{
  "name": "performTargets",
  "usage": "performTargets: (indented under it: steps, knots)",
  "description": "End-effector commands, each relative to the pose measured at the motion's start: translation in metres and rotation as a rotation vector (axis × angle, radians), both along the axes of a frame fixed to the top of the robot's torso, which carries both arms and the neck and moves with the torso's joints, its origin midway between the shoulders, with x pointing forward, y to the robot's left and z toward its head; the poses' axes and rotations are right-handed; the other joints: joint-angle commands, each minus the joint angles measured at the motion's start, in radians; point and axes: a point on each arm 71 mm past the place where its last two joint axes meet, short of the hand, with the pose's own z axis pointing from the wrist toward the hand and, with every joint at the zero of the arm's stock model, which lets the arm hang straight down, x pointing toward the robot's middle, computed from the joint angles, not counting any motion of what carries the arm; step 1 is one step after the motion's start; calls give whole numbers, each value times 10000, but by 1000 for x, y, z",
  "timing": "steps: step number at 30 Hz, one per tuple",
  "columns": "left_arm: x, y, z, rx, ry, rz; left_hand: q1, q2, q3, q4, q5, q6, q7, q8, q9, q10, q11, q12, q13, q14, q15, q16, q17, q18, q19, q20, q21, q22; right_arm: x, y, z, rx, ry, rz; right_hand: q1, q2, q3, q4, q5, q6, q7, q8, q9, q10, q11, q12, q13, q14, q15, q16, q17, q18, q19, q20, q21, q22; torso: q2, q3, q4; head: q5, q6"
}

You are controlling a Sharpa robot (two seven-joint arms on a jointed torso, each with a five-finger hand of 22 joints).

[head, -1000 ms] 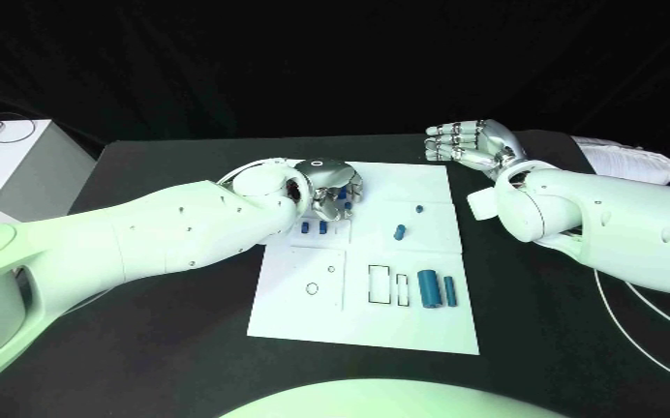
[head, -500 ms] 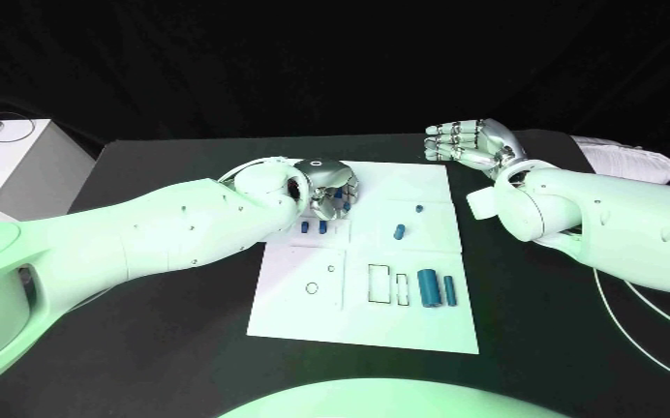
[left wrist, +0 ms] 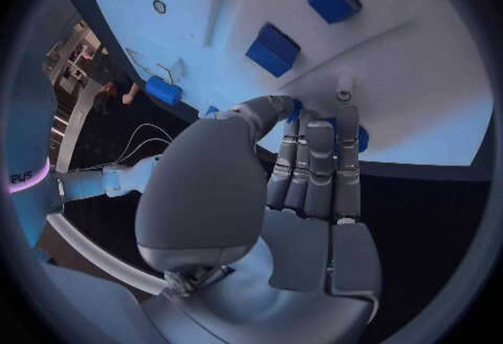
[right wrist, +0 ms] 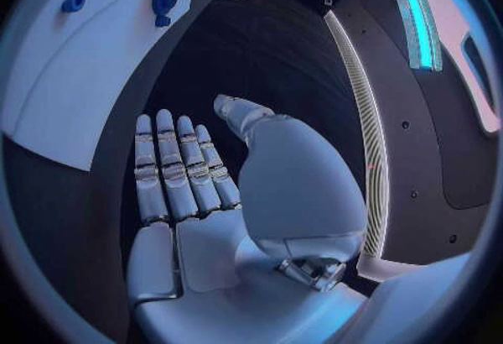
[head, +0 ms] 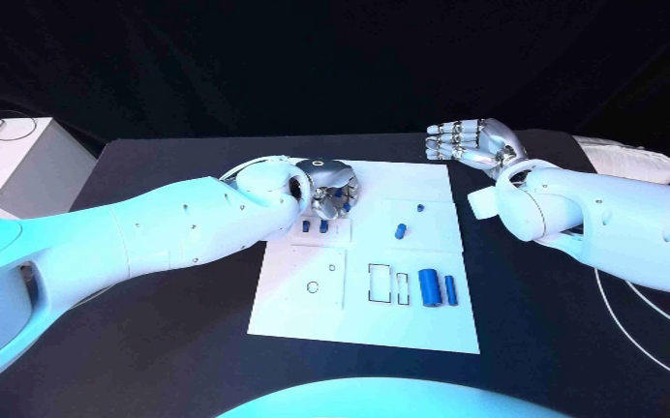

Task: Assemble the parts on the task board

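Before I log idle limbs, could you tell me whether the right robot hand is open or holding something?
Open: the right robot hand holds nothing, fingers extended side by side above the black table.

The task board [head: 419,321] is showing white, printed with thin black outlines of rectangles and a small circle. The parts [head: 430,288] are showing blue, some darker than others. The desk [head: 154,341] is lying black beneath. Both arms are showing white, the left hand [head: 329,192] and right hand [head: 468,142] silver.
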Motion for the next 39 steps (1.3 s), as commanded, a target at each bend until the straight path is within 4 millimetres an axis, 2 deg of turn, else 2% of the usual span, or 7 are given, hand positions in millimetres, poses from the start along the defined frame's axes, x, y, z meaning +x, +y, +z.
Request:
performTargets:
  steps: [1,12,13,16,17,18,39]
  knots:
    - [-2,-3,-2,193,217,-121,-11,116,2,-45,-76,108,-14,-58,-21,169,-52,-70,-34,58,-72,57,6,74,0,-86,66,28,0,1,1,21,-56,88,-88,51,-41,-18,-44,69,425,-43,-10,9,40,-16,-1,20,16,-34,-12,108,-62,20,12,-10,4,8,0,0,-11]
    - [0,-2,-2,155,170,-49,-56,263,14,-157,-256,531,-40,-222,11,996,-237,-324,-159,539,-236,351,460,72,91,-232,175,95,0,1,1,25,-46,98,-88,51,-41,-18,-44,69,425,-43,-10,9,40,-16,-1,20,16,-34,-12,108,-62,20,12,-10,2,10,-4,0,-22]
    - [0,-2,-2,145,142,-36,1,323,30,-230,-326,720,-49,-197,59,1247,-289,-379,-170,857,-286,553,939,76,151,-271,228,120,0,1,1,25,-46,98,-89,69,-37,-22,-48,87,420,-43,-18,18,35,-12,0,26,14,-30,-27,109,-65,20,16,-13,1,10,-4,1,-22]
    - [0,-2,-1,45,8,-9,50,400,171,-402,-753,883,-55,-388,105,1623,-319,-846,-281,1080,-322,635,1098,55,274,-347,362,226,0,2,1,26,-45,100,-89,69,-37,-22,-48,87,420,-43,-18,18,35,-12,0,26,14,-30,-27,109,-65,20,16,-13,1,11,-1,3,-22]
    - [0,-2,0,-9,-50,-11,88,417,378,-500,-1292,951,-61,-508,117,1775,-314,-1085,-320,1115,-329,628,1102,44,311,-361,415,287,0,2,1,27,-44,102,-89,69,-37,-22,-48,87,420,-43,-18,18,35,-12,0,26,14,-30,-27,109,-65,20,16,-13,-2,9,-2,4,-15]
    - [0,-2,0,-63,-100,-15,82,408,464,-551,-1339,1043,-57,-545,137,1909,-316,-1183,-320,1251,-337,705,1310,8,485,-368,550,462,0,2,1,28,-44,104,-89,69,-37,-22,-48,87,420,-43,-18,18,35,-12,0,26,14,-30,-27,109,-65,20,16,-13,-3,10,-2,5,-13]
    - [-9,22,29,-1359,-25,365,-113,304,649,-669,-1362,1270,-58,-745,206,2281,-313,-1672,-318,1553,-337,851,1658,-67,849,-383,843,812,-1,1,1,34,-27,115,-92,77,-36,-21,-48,94,418,-42,-20,22,34,-10,1,26,14,-30,-31,109,-67,20,16,-14,-15,14,9,31,52]
